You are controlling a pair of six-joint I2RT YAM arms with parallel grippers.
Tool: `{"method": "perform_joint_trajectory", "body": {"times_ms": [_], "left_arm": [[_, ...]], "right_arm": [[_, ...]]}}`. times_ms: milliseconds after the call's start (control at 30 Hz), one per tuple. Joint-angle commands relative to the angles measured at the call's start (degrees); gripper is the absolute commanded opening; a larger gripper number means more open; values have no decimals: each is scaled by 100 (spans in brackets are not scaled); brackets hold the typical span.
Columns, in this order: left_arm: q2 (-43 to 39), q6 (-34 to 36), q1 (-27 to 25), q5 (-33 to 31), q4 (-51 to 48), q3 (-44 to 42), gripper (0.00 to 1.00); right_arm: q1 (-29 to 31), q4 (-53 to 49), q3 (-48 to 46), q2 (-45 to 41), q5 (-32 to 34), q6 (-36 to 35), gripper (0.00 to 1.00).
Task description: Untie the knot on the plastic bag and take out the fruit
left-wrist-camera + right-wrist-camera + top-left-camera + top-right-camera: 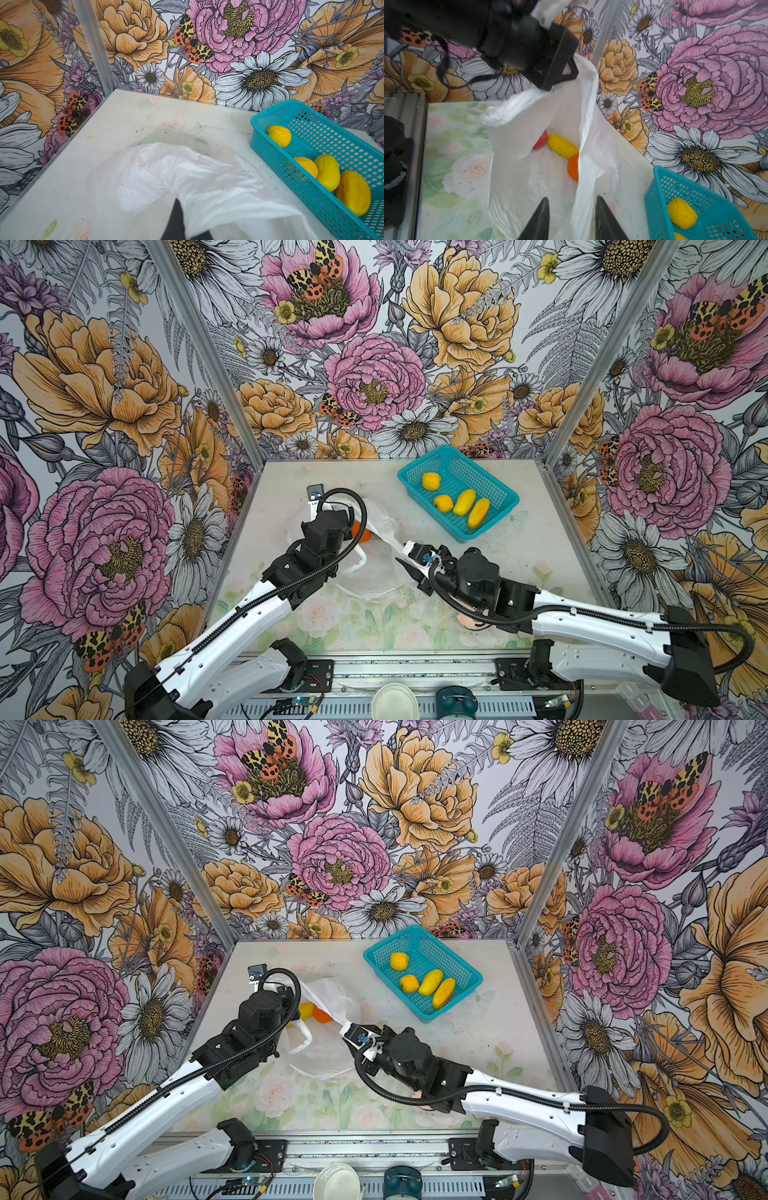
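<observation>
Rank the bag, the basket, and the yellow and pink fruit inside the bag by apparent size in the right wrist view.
1. bag, filling the middle of the view.
2. basket, cut off by the picture's edge.
3. yellow fruit.
4. pink fruit, though film hides part of it, so this is unsure.

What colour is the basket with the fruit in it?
Teal, a blue-green. The basket shows best in the left wrist view.

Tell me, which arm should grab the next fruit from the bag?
Right. The right pincer is open at the mouth of the plastic bag, facing the yellow fruit. The left pincer is shut on the bag's edge, holding it up.
</observation>
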Motion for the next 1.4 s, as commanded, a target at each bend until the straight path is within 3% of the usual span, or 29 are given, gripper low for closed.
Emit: {"method": "perform_joint_trajectory", "body": {"times_ms": [0, 167, 267, 367, 467, 1000, 1133, 1367], "left_arm": [[-31, -44, 60, 80, -22, -66, 0], [-62, -45, 60, 85, -25, -75, 0], [-105, -44, 60, 98, -27, -83, 0], [-135, -44, 38, 97, -28, -82, 0], [-146, -44, 36, 85, -29, -83, 0], [-147, -44, 34, 106, -29, -80, 0], [-154, -44, 34, 106, -29, -83, 0], [-155, -53, 34, 133, -15, -85, 0]], "right_arm": [[431, 93, -63, 55, -300, -245, 38], [908, -16, 617, 1373, -68, -506, 26], [795, 142, 889, 2124, 118, -500, 17], [454, 283, 1004, 2604, -153, -309, 11], [115, 483, 979, 2824, -480, -96, 12], [-485, 896, 1457, 4129, -671, 355, 12], [-487, 640, 1819, 4434, -470, 499, 21], [-487, -159, 3072, 5473, 550, 865, 27]]}}
